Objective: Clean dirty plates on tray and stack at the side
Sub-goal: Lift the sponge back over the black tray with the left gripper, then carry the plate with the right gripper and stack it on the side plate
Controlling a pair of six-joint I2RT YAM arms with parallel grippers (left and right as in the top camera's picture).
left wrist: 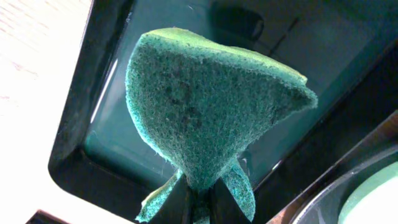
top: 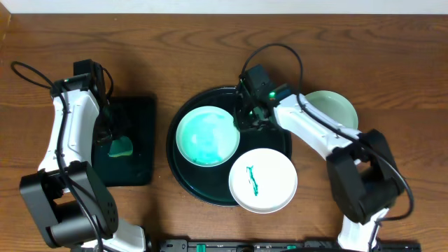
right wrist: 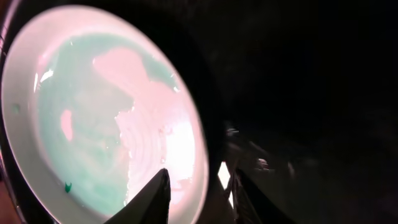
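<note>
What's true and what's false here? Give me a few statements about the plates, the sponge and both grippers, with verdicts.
1. The left gripper pinches a green sponge. True.
2. The sponge hangs over the round tray. False: it is over the rectangular tray.
3. All three plates are in the round tray. False: a pale plate sits outside it on the table, to its right.
4. The right gripper has a finger on either side of the smeared plate's rim. True.
5. The scribbled plate covers part of the round tray's rim. True.
</note>
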